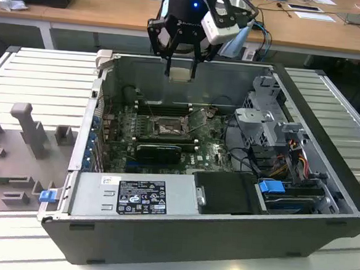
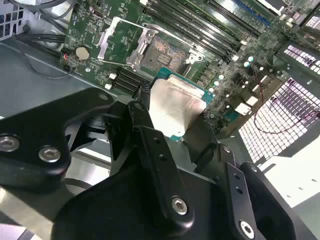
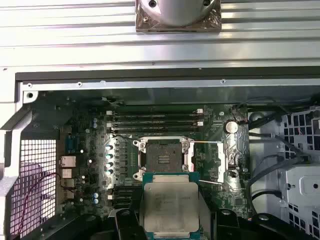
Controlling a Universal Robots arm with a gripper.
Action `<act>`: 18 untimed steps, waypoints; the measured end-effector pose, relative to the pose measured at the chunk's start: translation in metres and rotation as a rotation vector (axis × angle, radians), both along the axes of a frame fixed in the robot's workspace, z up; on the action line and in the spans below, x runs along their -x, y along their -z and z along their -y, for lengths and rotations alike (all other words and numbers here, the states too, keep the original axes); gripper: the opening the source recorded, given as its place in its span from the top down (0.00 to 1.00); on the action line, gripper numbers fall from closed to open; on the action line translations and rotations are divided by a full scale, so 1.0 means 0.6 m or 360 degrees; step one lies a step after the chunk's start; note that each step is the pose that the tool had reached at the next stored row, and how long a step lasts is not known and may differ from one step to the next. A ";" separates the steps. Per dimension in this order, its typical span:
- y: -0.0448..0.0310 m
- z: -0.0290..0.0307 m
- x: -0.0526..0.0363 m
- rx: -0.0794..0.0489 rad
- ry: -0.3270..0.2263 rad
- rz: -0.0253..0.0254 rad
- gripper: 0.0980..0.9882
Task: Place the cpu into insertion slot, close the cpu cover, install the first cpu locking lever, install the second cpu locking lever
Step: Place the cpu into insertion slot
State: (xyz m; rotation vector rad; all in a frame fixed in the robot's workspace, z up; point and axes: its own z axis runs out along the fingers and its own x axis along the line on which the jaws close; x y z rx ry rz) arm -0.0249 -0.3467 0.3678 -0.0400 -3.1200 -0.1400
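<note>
My gripper hangs over the open computer case, shut on the cpu, a flat silver-grey square chip held by two opposite edges. In both wrist views the cpu sits between the black fingers, well above the green board. The insertion slot lies bare below and a little beyond the chip. The cpu cover stands swung open beside the slot. Thin wire locking levers are raised beside it.
Long black memory slots run behind the socket and a black graphics card lies in front. A power supply, drive cage and cables fill the case's near and right sides. Grey fixtures stand outside on the exterior view's left.
</note>
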 end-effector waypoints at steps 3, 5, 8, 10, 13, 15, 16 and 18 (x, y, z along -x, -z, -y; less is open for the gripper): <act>0.000 0.0000 0.000 0.0001 0.0080 0.00000 0.52; 0.000 0.0000 0.000 0.0002 0.0144 -0.00014 0.52; 0.004 0.0000 0.000 0.0003 0.0145 -0.00031 0.52; 0.006 0.0000 0.000 0.0005 0.0145 -0.00030 0.52; 0.007 0.0001 0.000 0.0009 0.0155 -0.00029 0.52; 0.007 0.0000 0.000 0.0010 0.0178 -0.00029 0.52; 0.007 0.0000 0.000 0.0011 0.0201 -0.00030 0.52; 0.008 -0.0001 0.000 0.0011 0.0247 -0.00030 0.52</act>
